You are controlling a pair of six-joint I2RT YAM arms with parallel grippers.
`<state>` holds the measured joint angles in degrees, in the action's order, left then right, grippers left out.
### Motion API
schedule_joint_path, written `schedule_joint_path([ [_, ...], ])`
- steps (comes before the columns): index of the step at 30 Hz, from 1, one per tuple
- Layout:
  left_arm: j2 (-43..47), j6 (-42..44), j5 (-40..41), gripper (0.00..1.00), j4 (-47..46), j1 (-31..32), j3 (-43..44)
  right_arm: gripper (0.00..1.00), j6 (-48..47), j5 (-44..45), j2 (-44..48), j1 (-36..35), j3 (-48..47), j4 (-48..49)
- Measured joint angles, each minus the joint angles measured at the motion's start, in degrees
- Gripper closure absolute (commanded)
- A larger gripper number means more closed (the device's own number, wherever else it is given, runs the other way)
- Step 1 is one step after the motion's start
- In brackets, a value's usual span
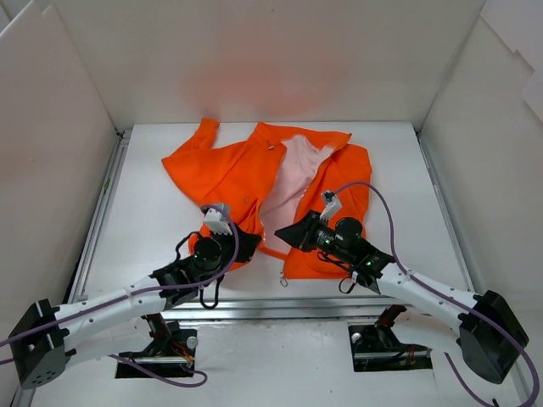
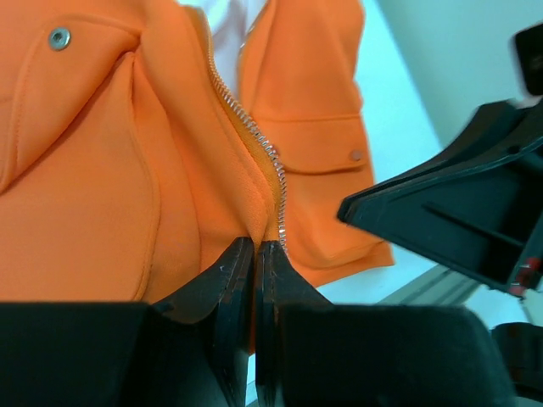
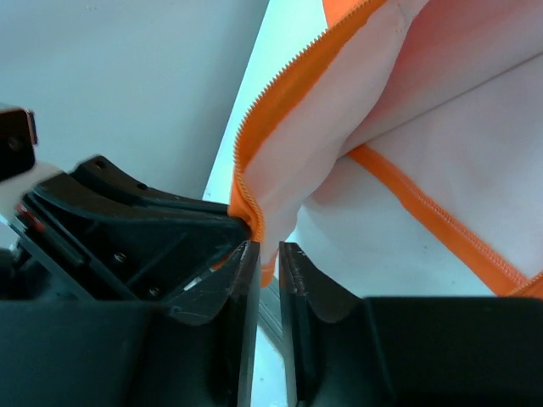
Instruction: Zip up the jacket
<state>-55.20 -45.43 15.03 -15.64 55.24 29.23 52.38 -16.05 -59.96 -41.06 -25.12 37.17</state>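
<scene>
The table (image 1: 399,170) is carrying the jacket (image 1: 229,174), which is lying open across the upper middle of the overhead view, pale lining showing between its two orange front panels. Both arms are reaching in from the bottom of that frame and meeting at the jacket's lower hem, near the centre.

The left gripper (image 2: 255,254) is pressing its jaws together on the hem of one panel, right at the foot of the zipper (image 2: 250,127). The right gripper (image 3: 269,254) is sitting just beside it, its jaws almost together. The bottom corner of the same panel's toothed edge is showing behind them, and they are looking empty.

The step in hand is probably mating the two zipper ends. To do it well, the arms should be holding both hems level and taut, bringing the ends together squarely and slowly, since fabric is folding up at the left pinch.
</scene>
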Motion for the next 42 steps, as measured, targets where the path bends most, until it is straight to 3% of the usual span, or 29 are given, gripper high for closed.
schedule_joint_path([
  [5, 3.56, 0.0, -1.07, 1.0, -3.54, -0.42, -2.16, 0.52, -1.27, 1.11, 1.16, -1.81, -0.02, -2.08],
  [6, 4.15, 0.04, -1.22, 1.0, -4.24, -0.52, -2.95, 0.5, -1.92, 1.81, 1.73, -2.23, -0.02, -3.69],
  [7, 4.7, 0.42, -1.27, 1.0, -4.74, -0.61, -3.72, 0.51, -2.91, 3.06, 2.58, -2.6, -0.07, -6.32],
  [8, 5.09, 0.83, -1.29, 1.0, -5.27, -0.68, -4.44, 0.74, -3.89, 4.26, 3.61, -2.86, -0.09, -9.14],
  [9, 5.42, 1.27, -1.31, 1.0, -5.84, -0.68, -5.07, 0.87, -5.22, 5.18, 4.66, -3.04, -0.11, -11.58],
  [11, 5.79, 2.14, -1.7, 1.0, -8.17, -0.96, -6.43, 0.98, -6.54, 5.77, 6.25, -3.19, -0.15, -14.84],
  [13, 5.81, 2.67, -2.12, 1.0, -9.55, -1.03, -7.74, 0.91, -6.95, 5.25, 6.71, -3.26, -0.26, -15.37],
  [14, 5.62, 2.82, -2.34, 1.0, -10.25, -1.11, -8.07, 0.71, -6.95, 4.76, 6.36, -3.32, -0.48, -15.08],
  [15, 5.4, 2.89, -2.6, 1.0, -10.71, -1.14, -8.15, 0.62, -6.56, 4.13, 5.6, -3.45, -0.92, -14.49],
  [19, 5.03, 2.99, -3.67, 1.0, -12.24, -1.27, -8.17, 0.56, -4.98, 2.29, 0.28, -4.22, -2.49, -8.7],
  [26, 5.92, 2.97, -4.28, 1.0, -12.98, -1.27, -8.26, 0.7, -0.68, 0.68, -8.31, -5.66, -2.78, 0.22],
  [37, 6.56, 1.62, -3.98, 1.0, -13.25, -1.31, -8.26, 0.92, -0.07, 0.63, -6.16, -7.04, -2.45, 3.93],
  [39, 6.84, 1.09, -3.52, 1.0, -13.25, -1.46, -8.26, 0.88, -0.07, 1.25, -3.8, -7.28, -2.03, 3.76],
  [40, 6.93, 0.81, -3.17, 1.0, -13.22, -1.62, -8.26, 0.75, -0.02, 1.55, -2.62, -7.39, -1.86, 3.78],
  [42, 6.97, 0.11, -2.4, 1.0, -13.2, -1.73, -8.26, 0.61, 0.31, 2.08, -0.85, -7.72, -1.79, 3.82],
])
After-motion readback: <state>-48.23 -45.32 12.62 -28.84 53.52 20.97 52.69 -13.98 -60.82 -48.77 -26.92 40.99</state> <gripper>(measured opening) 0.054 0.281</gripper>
